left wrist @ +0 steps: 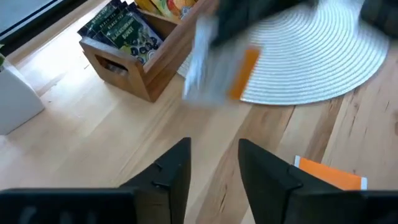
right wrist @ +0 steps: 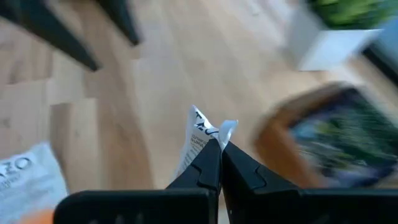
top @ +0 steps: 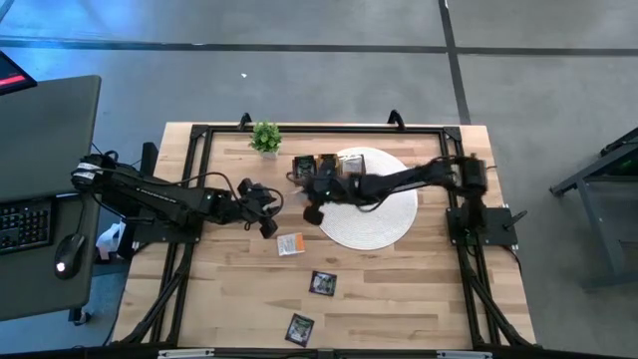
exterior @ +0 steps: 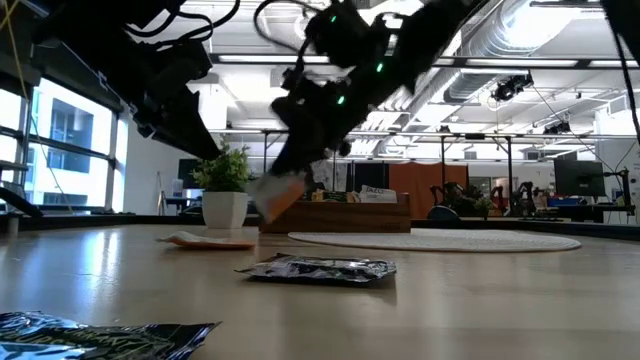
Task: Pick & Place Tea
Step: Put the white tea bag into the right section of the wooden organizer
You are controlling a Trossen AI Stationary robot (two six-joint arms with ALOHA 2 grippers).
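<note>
My right gripper [top: 313, 211] reaches in from the table's right, past the round white mat [top: 384, 221], and is shut on a white-and-orange tea sachet [exterior: 278, 197], held above the wood just in front of the wooden tray [top: 314, 167]. My left gripper [left wrist: 214, 167] is open and hovers a little to the left of it, touching nothing. Another white-and-orange sachet [top: 290, 243] lies flat on the table. Two black sachets [top: 322, 283] [top: 300, 327] lie flat nearer the near edge. The tray holds more black-and-green sachets [left wrist: 121, 31]. My right gripper [right wrist: 219, 149] pinches the white-and-orange sachet by one edge [right wrist: 205, 132] between its two fingers. The fingers slant downward from the table's right. The sachet [left wrist: 217, 68] is lifted clear of the table and hangs tilted below the fingers.
A small potted plant [top: 265, 138] stands at the far edge, left of the tray. The mat lies right of the tray, under my right arm. Bare wood stretches along the near half of the table around the loose sachets.
</note>
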